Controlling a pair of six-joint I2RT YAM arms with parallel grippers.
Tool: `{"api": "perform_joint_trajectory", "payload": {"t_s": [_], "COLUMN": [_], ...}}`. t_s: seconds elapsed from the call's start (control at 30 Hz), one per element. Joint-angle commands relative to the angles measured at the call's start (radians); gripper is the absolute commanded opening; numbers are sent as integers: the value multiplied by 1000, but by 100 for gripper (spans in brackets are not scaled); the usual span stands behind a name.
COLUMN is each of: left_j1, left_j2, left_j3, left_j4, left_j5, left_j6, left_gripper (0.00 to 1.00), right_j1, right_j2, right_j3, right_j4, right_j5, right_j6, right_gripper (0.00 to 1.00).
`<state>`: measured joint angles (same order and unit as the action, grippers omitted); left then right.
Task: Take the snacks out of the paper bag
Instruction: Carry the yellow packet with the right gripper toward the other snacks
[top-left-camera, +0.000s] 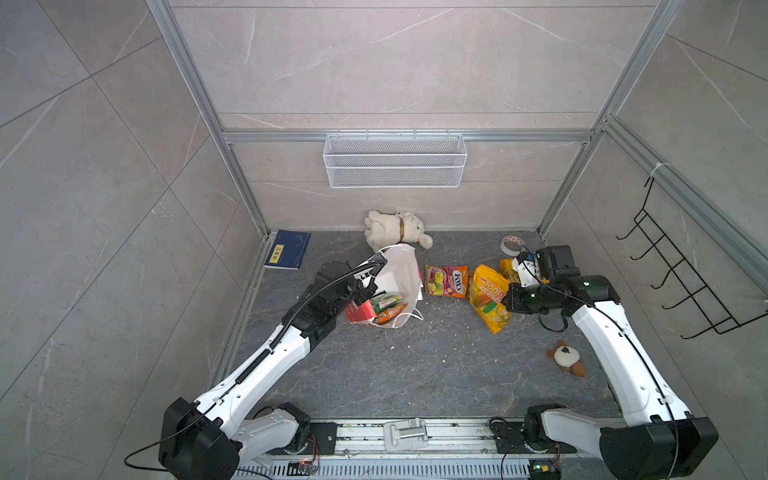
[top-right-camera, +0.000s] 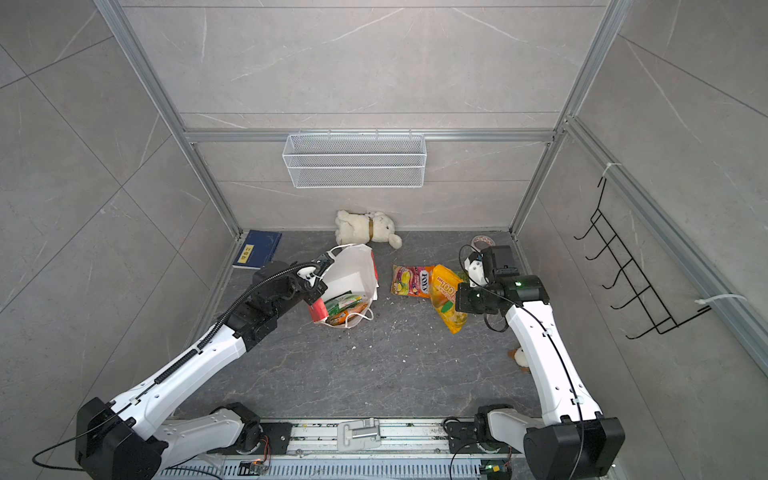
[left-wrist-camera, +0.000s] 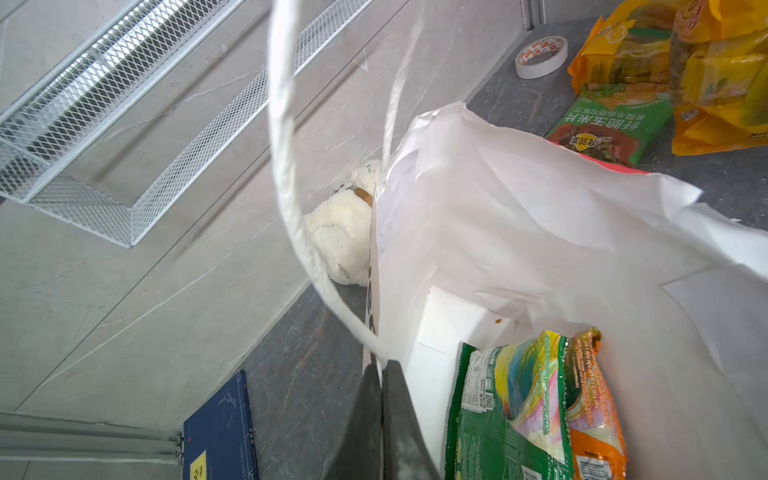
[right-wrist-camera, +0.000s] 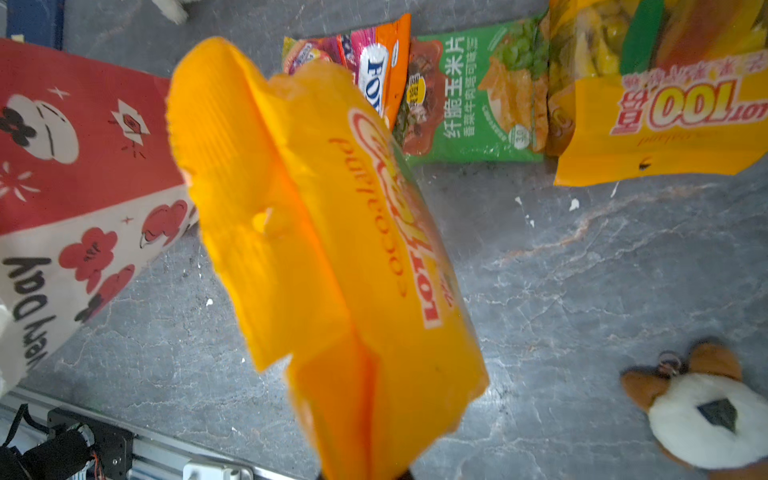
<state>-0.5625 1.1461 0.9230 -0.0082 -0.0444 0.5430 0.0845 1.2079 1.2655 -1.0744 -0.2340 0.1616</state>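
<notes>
While the paper bag (top-left-camera: 401, 272) is clamped at its rim by the left gripper (left-wrist-camera: 381, 409), the yellow packet (top-left-camera: 490, 307) pinched in the right gripper (top-left-camera: 510, 296) should be laid beside the loose packets (top-left-camera: 446, 281); 2 packets (top-left-camera: 386, 308) are left inside.

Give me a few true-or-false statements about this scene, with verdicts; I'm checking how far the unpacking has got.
1. The paper bag is empty. False: a green packet and an orange packet lie inside it.
2. The right tool holds a yellow-orange packet. True.
3. The FOX packet lies on the table, outside the bag. True.
4. The left tool is open. False: it is shut on the bag's rim.
</notes>
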Motion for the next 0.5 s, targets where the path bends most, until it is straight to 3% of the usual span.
{"api": "perform_joint_trajectory", "payload": {"t_s": [0.0,0.33,0.47], "left_j1": [-2,-5,-4], "left_j2": [-21,-19,-24], "left_j3": [-30,-53,-72], "left_j4": [45,69,83], "left_j5": [65,107,116], "left_j6": [-30,-25,-31], "left_gripper": [0,0,0], "right_j1": [-3,-3,-3], "right_j2": [-27,11,47], "right_j3": [15,-11,-19], "right_j4": [-46,-165,-173], "right_j5": [-21,-42,19], "right_j6": [-7,-16,-11], "right_gripper": [0,0,0]}}
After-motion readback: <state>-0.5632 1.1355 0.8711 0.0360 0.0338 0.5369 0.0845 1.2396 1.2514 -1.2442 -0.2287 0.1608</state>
